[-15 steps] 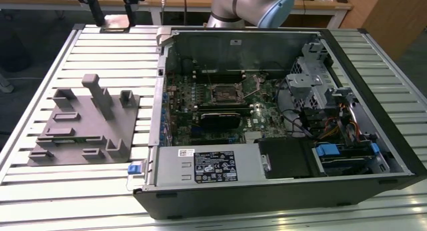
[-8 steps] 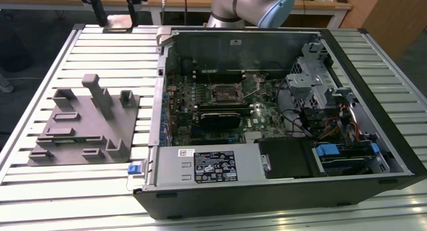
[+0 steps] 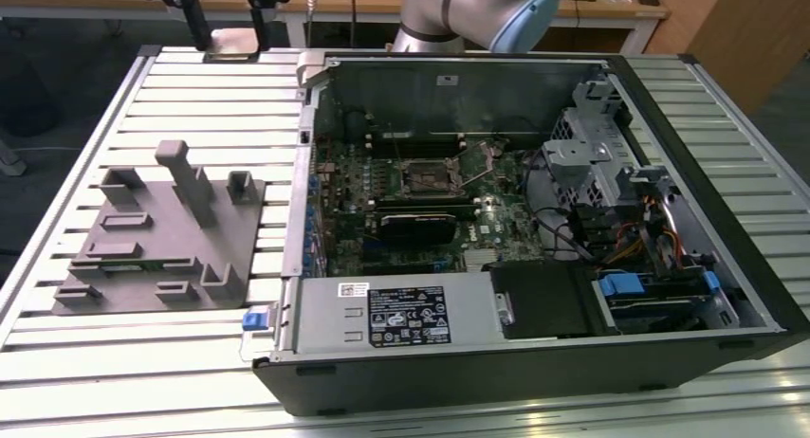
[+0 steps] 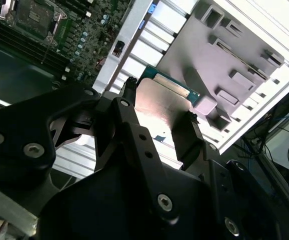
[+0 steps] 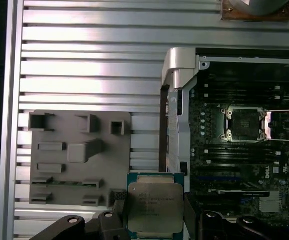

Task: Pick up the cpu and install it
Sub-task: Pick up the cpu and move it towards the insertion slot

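The cpu [image 5: 154, 202] is a flat square chip with a silver-grey top and a pale green edge, and my gripper [image 5: 154, 220] is shut on it, one black finger on each side. In the second wrist view the cpu [image 4: 159, 102] shows between the same fingers [image 4: 127, 107]. In the exterior view the gripper [image 3: 230, 35] hangs high beyond the table's far edge, at the view's upper left, with the cpu [image 3: 234, 47] at its tips. The motherboard socket [image 3: 427, 175] [image 5: 245, 125] lies open inside the case, its load plate [image 5: 284, 125] flipped aside.
A grey tray [image 3: 158, 231] [image 5: 59, 132] with raised plastic blocks lies on the slatted metal table [image 3: 190, 87], at the exterior view's left of the open computer case [image 3: 708, 125]. Drive cages, cables and a power supply [image 3: 393, 310] crowd the case around the motherboard.
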{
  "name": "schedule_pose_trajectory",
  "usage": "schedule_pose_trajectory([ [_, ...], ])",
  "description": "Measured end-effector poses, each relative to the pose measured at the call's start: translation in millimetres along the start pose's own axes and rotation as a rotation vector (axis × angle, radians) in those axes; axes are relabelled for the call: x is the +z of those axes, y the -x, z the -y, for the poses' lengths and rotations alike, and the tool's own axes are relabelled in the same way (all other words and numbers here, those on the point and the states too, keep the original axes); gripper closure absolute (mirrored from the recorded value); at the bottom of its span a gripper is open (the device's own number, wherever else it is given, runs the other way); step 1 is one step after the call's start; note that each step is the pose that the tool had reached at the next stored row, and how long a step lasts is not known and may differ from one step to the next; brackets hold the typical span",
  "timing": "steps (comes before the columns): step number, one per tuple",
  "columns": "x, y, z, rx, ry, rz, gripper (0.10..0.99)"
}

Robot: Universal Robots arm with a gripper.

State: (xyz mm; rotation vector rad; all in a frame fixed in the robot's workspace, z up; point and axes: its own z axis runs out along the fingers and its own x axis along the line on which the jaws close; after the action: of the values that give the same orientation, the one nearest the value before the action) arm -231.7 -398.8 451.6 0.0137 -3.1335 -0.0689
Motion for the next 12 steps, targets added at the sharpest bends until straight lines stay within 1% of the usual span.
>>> schedule_pose_trajectory([
  [12, 0.1, 8.2, 0.1, 0.0, 0.0, 0.0, 0.549],
])
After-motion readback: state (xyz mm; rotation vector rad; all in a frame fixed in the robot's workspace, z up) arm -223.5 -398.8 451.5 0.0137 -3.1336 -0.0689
